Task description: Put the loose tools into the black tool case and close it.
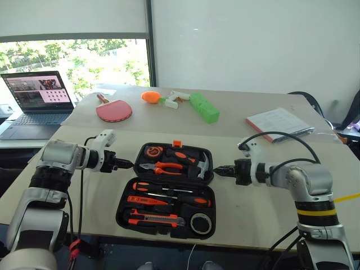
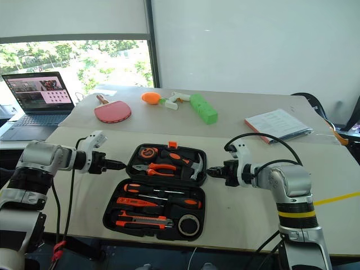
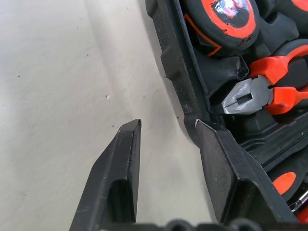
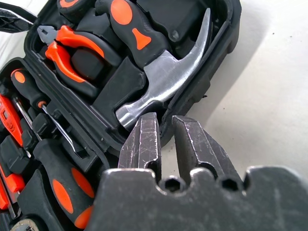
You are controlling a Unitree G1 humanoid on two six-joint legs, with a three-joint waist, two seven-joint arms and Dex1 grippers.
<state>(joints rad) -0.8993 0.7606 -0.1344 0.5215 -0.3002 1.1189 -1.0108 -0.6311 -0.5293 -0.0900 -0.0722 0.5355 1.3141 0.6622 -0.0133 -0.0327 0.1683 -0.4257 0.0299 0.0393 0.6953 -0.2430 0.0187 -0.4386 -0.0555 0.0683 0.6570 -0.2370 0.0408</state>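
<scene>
Open tool case (image 1: 166, 191) on the surface (image 1: 264, 197) — left end effector (image 1: 128, 164) parted, right end effector (image 1: 218, 170) nearly closed, each at the lid's edge, holding nothing.

The left arm reaches in from the left, its black two-fingered left gripper (image 1: 127, 164) pointing inward and slightly down, fingers (image 3: 124, 173) parted with a clear gap. The right arm mirrors it from the right; the black two-fingered right gripper (image 1: 220, 170) shows fingers (image 4: 144, 142) nearly together, a narrow slit between them.
</scene>
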